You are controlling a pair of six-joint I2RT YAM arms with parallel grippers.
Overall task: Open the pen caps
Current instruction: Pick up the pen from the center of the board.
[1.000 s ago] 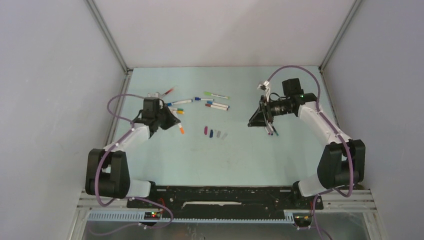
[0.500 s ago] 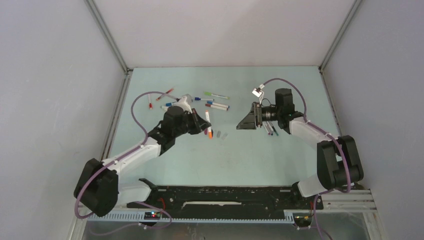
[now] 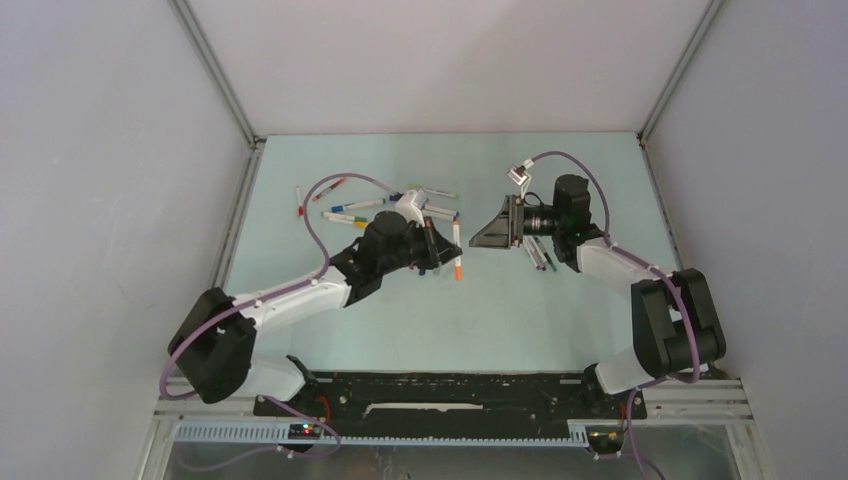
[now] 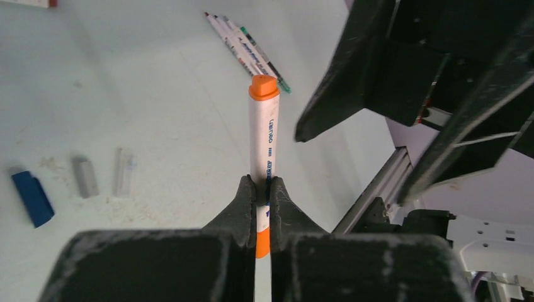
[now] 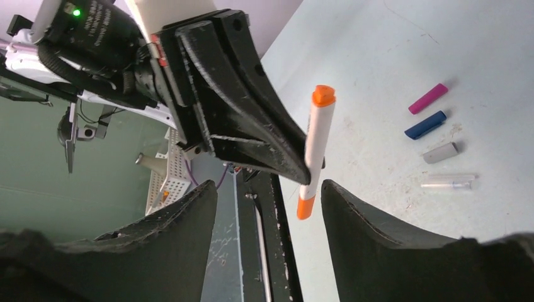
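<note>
Left wrist: pen pinched, other hand spread

My left hand (image 4: 257,189) pinches the slim white-barrelled marker pen (image 4: 263,138) low on its barrel; its small orange plastic cap (image 4: 264,87) points away, above the pale worktop (image 4: 126,94). My right hand (image 5: 269,189) stands spread, the pen showing between its fingers, touching neither.

Left gripper (image 3: 442,248) holds an orange-tipped pen (image 3: 457,243) over the table (image 3: 540,315); right gripper (image 3: 480,238) sits just beside it at 3 o'clock.

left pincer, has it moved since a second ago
Yes. The left pincer, shut on the orange pen, has swung right, away from the table's left edge toward the right pincer.
</note>
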